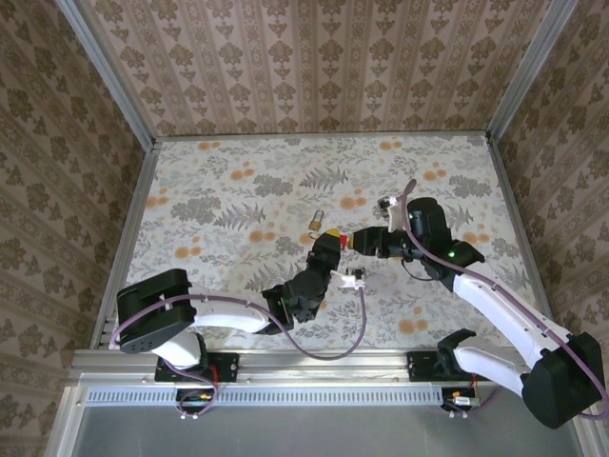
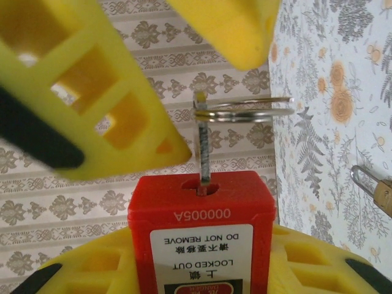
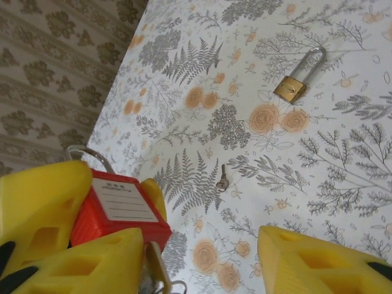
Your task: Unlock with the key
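Key (image 2: pixel 202 147): blade standing in slot of red tag (image 2: pixel 199 214), tip hidden, just beside right gripper (image 1: pixel 354 238) fingertips.
Left gripper (image 2: pixel 202 272): clamped on red tag, fingers cut off.
Right gripper: jaws half open, holding nothing.
Brass padlock (image 3: pixel 297 76): well beyond right gripper.

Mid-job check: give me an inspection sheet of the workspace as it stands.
Surface: floral tablecloth, lying flat.
Job's things: key seated in the red lockout padlock, ring attached.
Clutter: brass padlock and a loose small key, lying apart on the cloth.
Grippers: left gripper clamps the red lockout padlock; right gripper jaws open, flanking the key.
Cables: purple cables looped along both arms.
Surroundings: patterned walls, metal frame.
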You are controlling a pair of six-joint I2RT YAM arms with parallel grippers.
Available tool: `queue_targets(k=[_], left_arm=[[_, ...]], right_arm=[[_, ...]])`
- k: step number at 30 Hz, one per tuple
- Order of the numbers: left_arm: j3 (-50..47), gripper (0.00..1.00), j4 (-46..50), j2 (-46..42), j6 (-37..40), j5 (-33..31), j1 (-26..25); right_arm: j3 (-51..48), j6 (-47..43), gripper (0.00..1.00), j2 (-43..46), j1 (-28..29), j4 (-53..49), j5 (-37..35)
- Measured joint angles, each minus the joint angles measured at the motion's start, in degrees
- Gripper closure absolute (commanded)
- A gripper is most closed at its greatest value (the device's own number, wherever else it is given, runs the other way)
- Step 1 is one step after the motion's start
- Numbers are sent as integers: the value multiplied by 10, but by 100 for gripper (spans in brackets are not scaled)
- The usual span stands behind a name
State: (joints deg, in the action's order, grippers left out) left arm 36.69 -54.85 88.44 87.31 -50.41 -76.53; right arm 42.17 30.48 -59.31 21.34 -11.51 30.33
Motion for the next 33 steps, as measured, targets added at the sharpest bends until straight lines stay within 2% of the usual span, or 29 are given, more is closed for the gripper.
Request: queue_targets(k=[2, 6, 13, 22, 28, 33], left_arm=[[0, 76, -10, 0, 0, 0, 0], [0, 76, -18, 0, 0, 0, 0], [0, 76, -22, 0, -7, 0, 0], [0, 77, -38, 26, -16, 0, 1], [0, 77, -40, 28, -16, 0, 1], [0, 77, -40, 28, -16, 0, 1]], right_arm=[[0, 23, 27, 0, -19, 9, 27], [-4, 82, 21, 0, -46, 39, 96], [-94, 233, 16, -29, -54, 203, 205], [-144, 354, 23, -38, -53, 346, 236], [-146, 386, 24, -38, -43, 388, 237], [-147, 392, 29, -47, -20, 396, 221]])
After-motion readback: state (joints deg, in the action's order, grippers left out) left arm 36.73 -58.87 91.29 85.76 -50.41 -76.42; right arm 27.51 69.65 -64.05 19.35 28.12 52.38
